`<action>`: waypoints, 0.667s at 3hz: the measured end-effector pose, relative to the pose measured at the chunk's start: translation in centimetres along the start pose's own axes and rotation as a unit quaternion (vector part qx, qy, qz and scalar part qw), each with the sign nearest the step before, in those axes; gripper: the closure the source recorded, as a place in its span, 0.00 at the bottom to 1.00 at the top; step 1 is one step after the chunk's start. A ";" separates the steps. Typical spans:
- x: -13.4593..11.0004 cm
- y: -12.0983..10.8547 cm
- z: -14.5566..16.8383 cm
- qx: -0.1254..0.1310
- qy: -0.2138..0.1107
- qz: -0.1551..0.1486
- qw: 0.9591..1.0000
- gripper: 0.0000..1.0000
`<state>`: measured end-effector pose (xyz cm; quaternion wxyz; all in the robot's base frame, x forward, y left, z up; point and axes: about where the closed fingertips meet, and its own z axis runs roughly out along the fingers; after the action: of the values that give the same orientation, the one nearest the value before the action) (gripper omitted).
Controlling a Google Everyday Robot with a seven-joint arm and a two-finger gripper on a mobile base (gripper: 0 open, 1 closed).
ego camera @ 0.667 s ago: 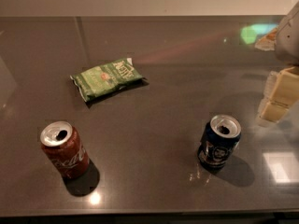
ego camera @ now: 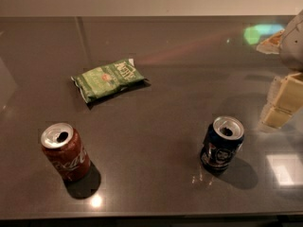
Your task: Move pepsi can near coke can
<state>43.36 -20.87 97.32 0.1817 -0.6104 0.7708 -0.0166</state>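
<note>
The pepsi can [ego camera: 221,144], dark navy with a round logo and an open silver top, stands upright at the right front of the dark table [ego camera: 161,79]. The coke can [ego camera: 65,151], red with white script and an open silver top, stands upright at the left front, far from the pepsi can. My gripper [ego camera: 280,104], cream-coloured, hangs at the right edge of the view, above and to the right of the pepsi can and apart from it. It holds nothing that I can see.
A green chip bag [ego camera: 109,79] lies flat at the middle left of the table, behind the coke can. A wall runs along the table's far edge. The table's front edge runs just below the two cans.
The gripper has barely moved. Both cans and the chip bag have not moved.
</note>
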 end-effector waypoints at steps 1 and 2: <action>-0.4 0.6 0.3 -0.003 -0.021 -0.005 1.000 0.00; 0.3 6.0 4.0 -0.086 -0.081 -0.015 0.993 0.00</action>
<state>38.95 -18.86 91.99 0.1898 -0.6348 0.7427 0.0965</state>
